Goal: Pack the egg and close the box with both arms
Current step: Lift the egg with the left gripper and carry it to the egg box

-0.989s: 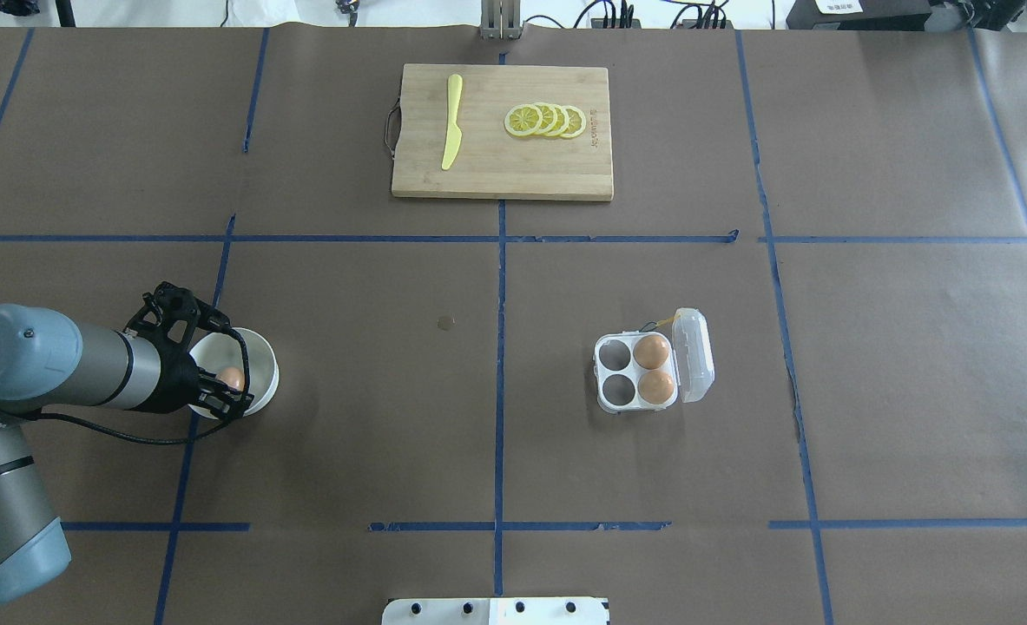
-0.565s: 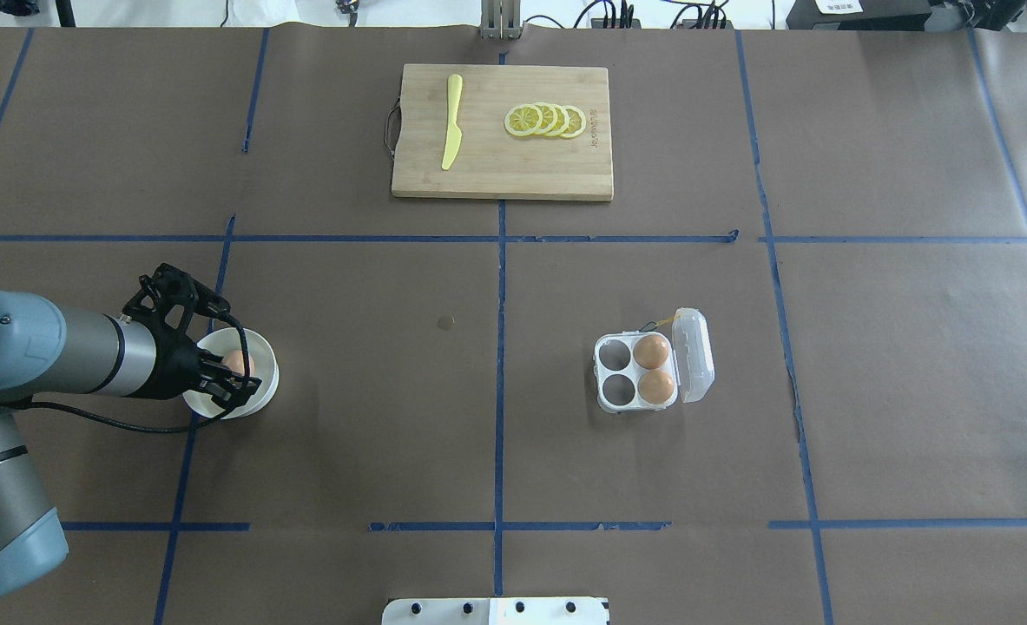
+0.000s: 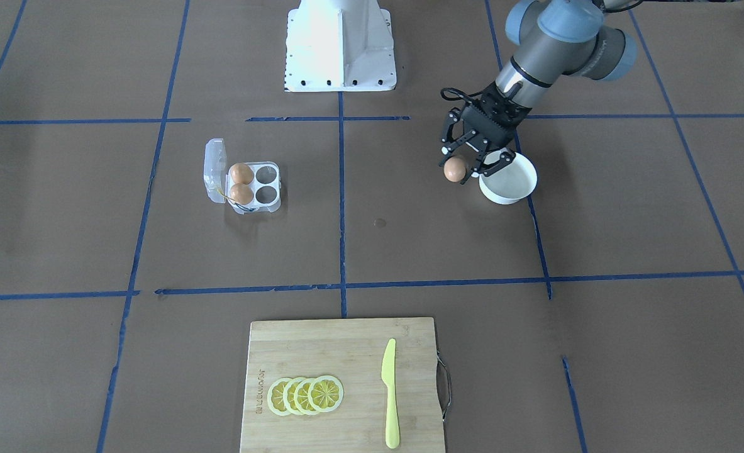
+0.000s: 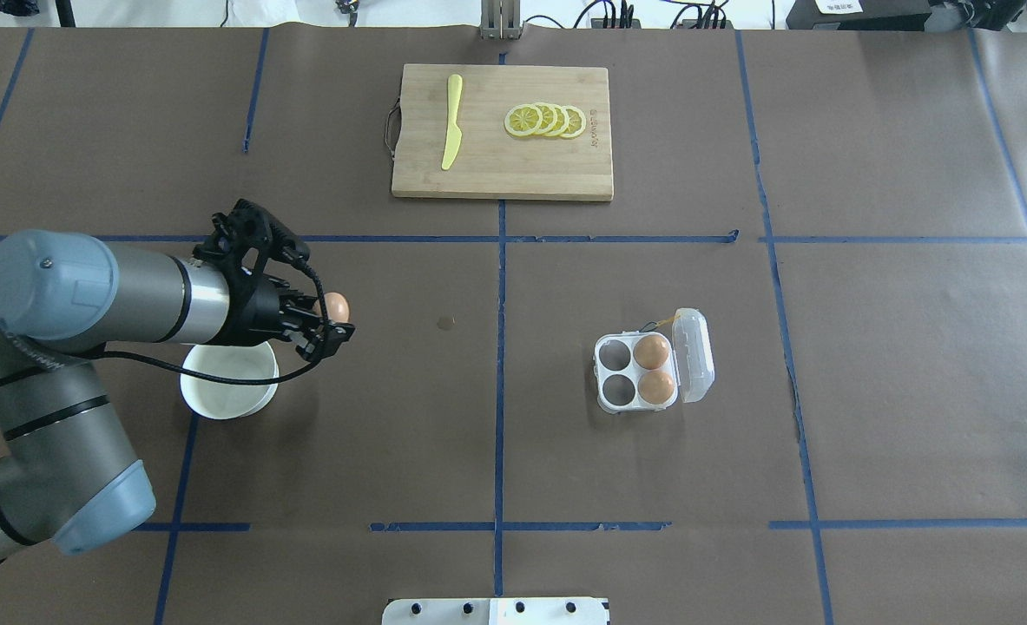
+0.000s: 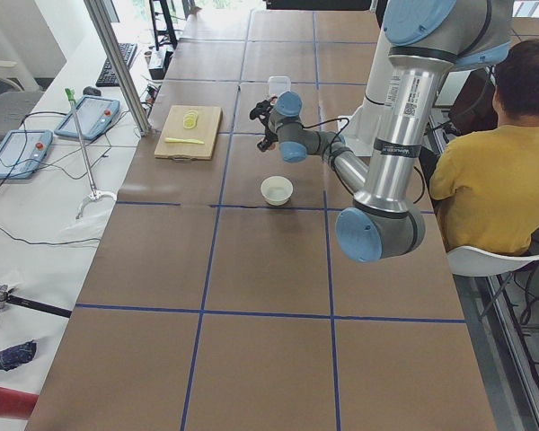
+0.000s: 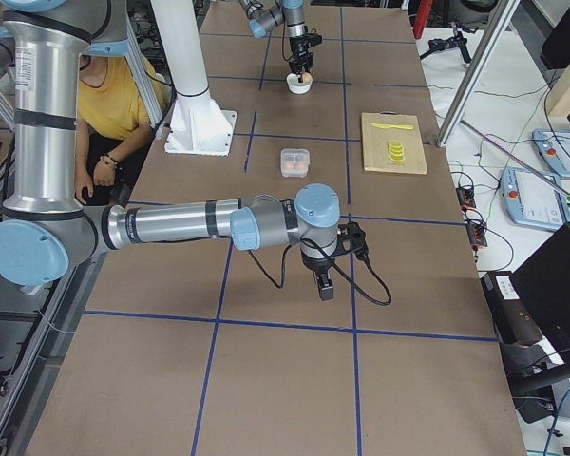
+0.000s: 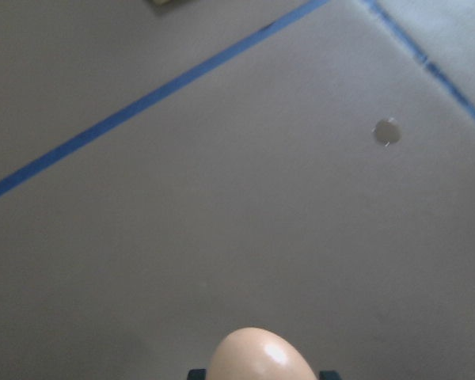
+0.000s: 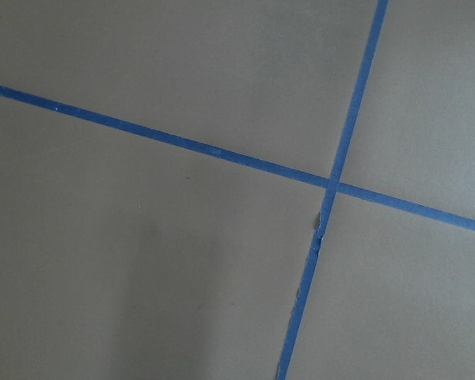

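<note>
My left gripper (image 4: 332,318) is shut on an orange-brown egg (image 4: 336,306) and holds it in the air just beyond the white bowl (image 4: 227,392), which has nothing in it. The egg also shows in the front view (image 3: 455,169) and at the bottom of the left wrist view (image 7: 261,360). The clear box (image 4: 605,375) stands open to the right of centre, lid (image 4: 694,354) folded out to its right. Two eggs (image 4: 652,351) fill its right cells; the two left cells are bare. My right gripper (image 6: 325,285) shows only in the right side view, low over bare table; I cannot tell its state.
A wooden cutting board (image 4: 496,169) with a yellow knife (image 4: 451,121) and lemon slices (image 4: 546,120) lies at the far centre. The white pedestal (image 3: 340,44) stands at the robot's side. A person in yellow (image 5: 485,189) sits beside the table.
My left gripper has lifted the egg out of the bowl and carried it forward and to the right. The box has not moved.
</note>
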`<state>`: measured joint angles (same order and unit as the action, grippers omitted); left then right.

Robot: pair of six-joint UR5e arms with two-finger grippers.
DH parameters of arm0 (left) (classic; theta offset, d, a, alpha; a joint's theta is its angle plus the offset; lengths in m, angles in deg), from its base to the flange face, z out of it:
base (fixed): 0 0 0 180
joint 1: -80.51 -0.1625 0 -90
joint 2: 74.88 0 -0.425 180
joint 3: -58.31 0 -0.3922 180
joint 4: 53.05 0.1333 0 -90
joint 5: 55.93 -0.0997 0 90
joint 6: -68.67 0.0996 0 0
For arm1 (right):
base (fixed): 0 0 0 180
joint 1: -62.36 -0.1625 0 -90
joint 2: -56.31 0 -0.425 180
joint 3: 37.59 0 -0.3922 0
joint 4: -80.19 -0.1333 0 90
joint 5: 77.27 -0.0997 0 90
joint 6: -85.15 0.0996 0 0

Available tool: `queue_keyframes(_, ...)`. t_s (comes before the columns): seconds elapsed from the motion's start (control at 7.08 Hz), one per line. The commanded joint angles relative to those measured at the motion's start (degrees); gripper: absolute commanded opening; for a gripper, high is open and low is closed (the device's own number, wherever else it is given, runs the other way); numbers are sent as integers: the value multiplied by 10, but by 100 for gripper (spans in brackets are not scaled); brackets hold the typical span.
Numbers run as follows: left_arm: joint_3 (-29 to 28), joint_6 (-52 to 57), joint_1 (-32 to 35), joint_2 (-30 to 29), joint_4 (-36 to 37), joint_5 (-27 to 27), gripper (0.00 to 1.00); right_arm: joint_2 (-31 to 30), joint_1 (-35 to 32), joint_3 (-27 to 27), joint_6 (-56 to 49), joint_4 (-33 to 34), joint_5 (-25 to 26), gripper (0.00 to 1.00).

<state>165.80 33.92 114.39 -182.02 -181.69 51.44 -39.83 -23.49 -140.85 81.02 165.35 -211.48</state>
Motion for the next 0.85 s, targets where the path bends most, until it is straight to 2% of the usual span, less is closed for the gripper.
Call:
queue_keyframes(0.0,-39,-4,-3,-42,-136,0,0,0,0,0,0,0,0,100)
queue_keyframes(0.14,-60,-3,-3,-45,-204,0,0,0,0,1,0,0,0,100)
queue_keyframes(0.28,-72,-1,-10,-60,-218,-43,0,0,0,1,0,0,0,100)
queue_keyframes(0.56,-131,10,-129,-119,-236,-227,0,0,0,0,0,0,0,100)
queue_keyframes(0.71,-173,99,-135,-148,-274,-238,0,0,0,0,0,0,0,100)
